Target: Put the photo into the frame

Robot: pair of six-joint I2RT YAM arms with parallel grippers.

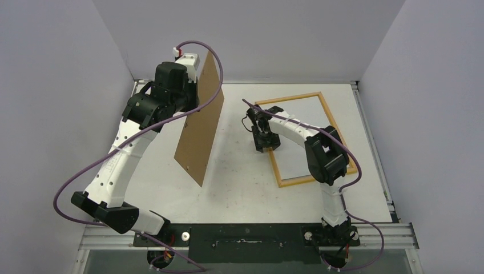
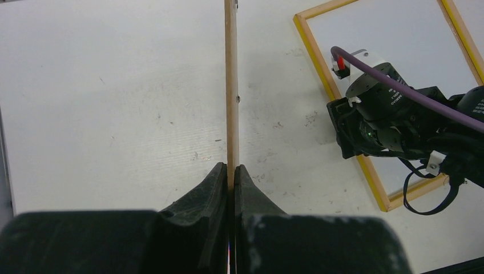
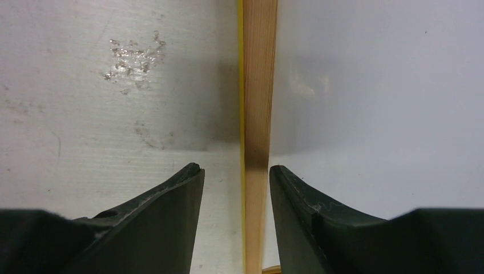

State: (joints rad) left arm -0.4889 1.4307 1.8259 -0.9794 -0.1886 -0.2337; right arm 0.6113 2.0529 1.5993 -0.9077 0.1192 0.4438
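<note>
The frame (image 1: 288,99) lies flat at the right of the table, wood-coloured side up, yellow showing along its edge. A pale sheet (image 1: 308,120) fills its opening; no printed picture shows, so I cannot tell whether it is the photo. My right gripper (image 1: 265,140) is open and low over the frame's left rail. In the right wrist view the rail (image 3: 259,85) runs between the spread fingers of the right gripper (image 3: 235,166). My left gripper (image 1: 194,85) is shut on the plain brown backing board (image 1: 200,123), holding it upright on edge above the table. The left wrist view shows the left gripper (image 2: 230,168) and the board (image 2: 230,85).
White walls (image 1: 68,68) enclose the table on the left, back and right. Purple cables (image 1: 85,171) loop off both arms. The right arm (image 1: 325,160) reaches across the frame. A black rail (image 1: 245,237) with the arm bases runs along the near edge.
</note>
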